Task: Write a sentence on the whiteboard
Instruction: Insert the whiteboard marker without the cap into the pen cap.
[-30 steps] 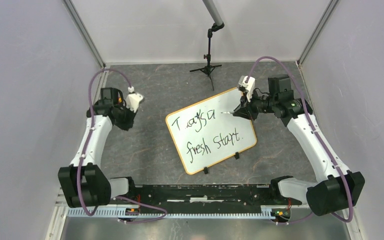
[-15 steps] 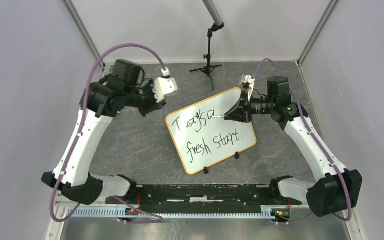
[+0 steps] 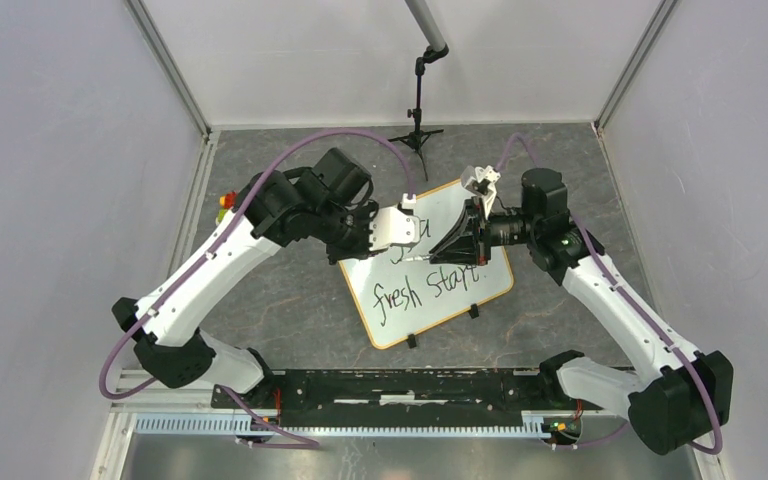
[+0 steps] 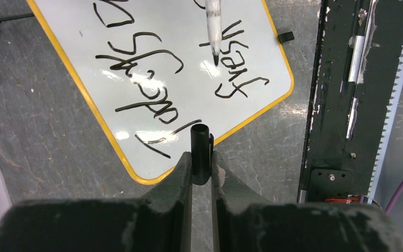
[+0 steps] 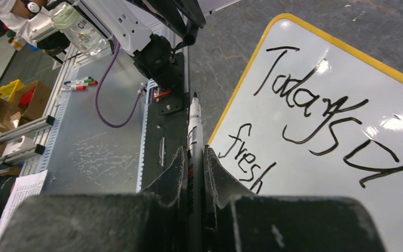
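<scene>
The whiteboard (image 3: 400, 322) lies tilted on the grey table, with a yellow rim. The sentence (image 3: 426, 285) is in black script; its upper line is partly hidden in the top view by my left gripper. My left gripper (image 3: 417, 234) is over the board's upper left, shut on a black marker cap (image 4: 201, 149). My right gripper (image 3: 452, 246) is shut on a white marker (image 5: 194, 123), whose black tip points left toward the cap. The left wrist view shows the board (image 4: 189, 105), the marker (image 4: 213, 23) and my left gripper (image 4: 201, 157). The right wrist view shows the board (image 5: 341, 68), the sentence (image 5: 320, 107) and my right gripper (image 5: 194, 153).
A small black tripod stand (image 3: 418, 135) is at the back, behind the board. Two black clip feet (image 3: 473, 311) sit on the board's near edge. A black rail (image 3: 400, 385) runs along the table's near edge. Enclosure walls close in left, right and back.
My left arm has swung from the far left to over the board's upper left, carrying the cap. My right gripper has moved left with the marker, closing the gap to the cap.
</scene>
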You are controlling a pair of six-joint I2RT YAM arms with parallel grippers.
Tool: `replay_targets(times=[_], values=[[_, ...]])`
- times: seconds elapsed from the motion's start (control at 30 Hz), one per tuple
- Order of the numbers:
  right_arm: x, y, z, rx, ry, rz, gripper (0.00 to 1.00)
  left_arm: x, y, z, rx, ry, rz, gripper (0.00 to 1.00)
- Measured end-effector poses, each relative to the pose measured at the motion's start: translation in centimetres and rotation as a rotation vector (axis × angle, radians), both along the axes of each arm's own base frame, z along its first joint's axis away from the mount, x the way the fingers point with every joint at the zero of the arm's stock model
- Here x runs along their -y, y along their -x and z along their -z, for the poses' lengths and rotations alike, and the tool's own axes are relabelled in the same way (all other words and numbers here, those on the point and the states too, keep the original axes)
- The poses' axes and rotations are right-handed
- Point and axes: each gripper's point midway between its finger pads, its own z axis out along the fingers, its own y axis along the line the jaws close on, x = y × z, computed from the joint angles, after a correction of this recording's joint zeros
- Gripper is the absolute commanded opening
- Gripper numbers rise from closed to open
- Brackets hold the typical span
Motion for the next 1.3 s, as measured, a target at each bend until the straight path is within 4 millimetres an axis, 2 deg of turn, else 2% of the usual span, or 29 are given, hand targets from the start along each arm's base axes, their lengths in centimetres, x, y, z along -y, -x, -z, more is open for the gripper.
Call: replay_targets(times=[0.47, 0.9, 1.3], values=[[-1.4, 0.7, -1.2, -0.038, -0.04, -0.03, 0.0, 1.1, 0.6, 0.7, 0.005, -0.035, 0.04, 0.02], [-1.8, 0.9, -1.0, -0.057, -0.036, -0.038, 0.0, 2.2, 1.3, 1.5, -0.016, -0.054, 0.074, 0.02], [-2.0, 0.8, -0.5, -0.06, -0.027, -0.042, 0.0, 2.3, 1.4, 1.6, -0.02, -0.055, 0.072, 0.02]])
